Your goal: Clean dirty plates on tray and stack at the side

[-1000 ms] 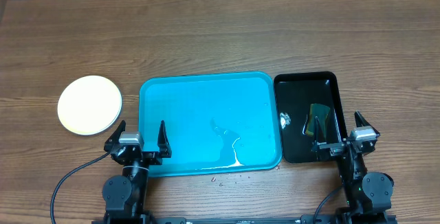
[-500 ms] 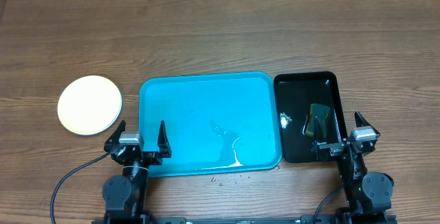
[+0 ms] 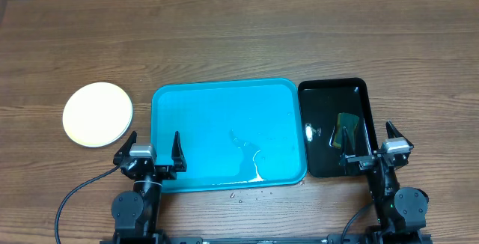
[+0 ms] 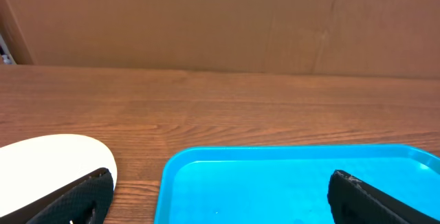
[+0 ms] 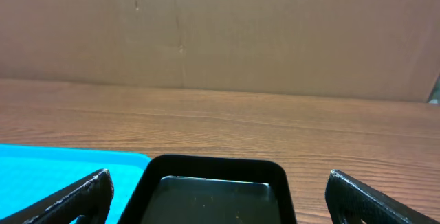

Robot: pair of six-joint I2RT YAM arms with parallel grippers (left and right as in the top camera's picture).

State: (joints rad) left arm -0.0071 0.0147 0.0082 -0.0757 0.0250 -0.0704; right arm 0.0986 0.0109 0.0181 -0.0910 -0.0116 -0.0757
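The turquoise tray [image 3: 224, 109] lies in the middle of the table with no plates on it, only a wet streak near its front edge. It also shows in the left wrist view [image 4: 289, 183] and at the left of the right wrist view [image 5: 55, 162]. A round pale plate, or a stack of plates [image 3: 97, 114], lies on the table left of the tray; I cannot tell how many. Its edge shows in the left wrist view [image 4: 48, 159]. My left gripper [image 3: 153, 150] is open and empty at the tray's front left corner. My right gripper [image 3: 370, 145] is open and empty at the black tray's front.
A smaller black glossy tray [image 3: 359, 87] sits right of the turquoise tray, holding a dark sponge-like object [image 3: 346, 128] and showing a small white glint of light. Its rim shows in the right wrist view [image 5: 213, 163]. Small drops lie on the table before the turquoise tray. A cardboard wall stands behind.
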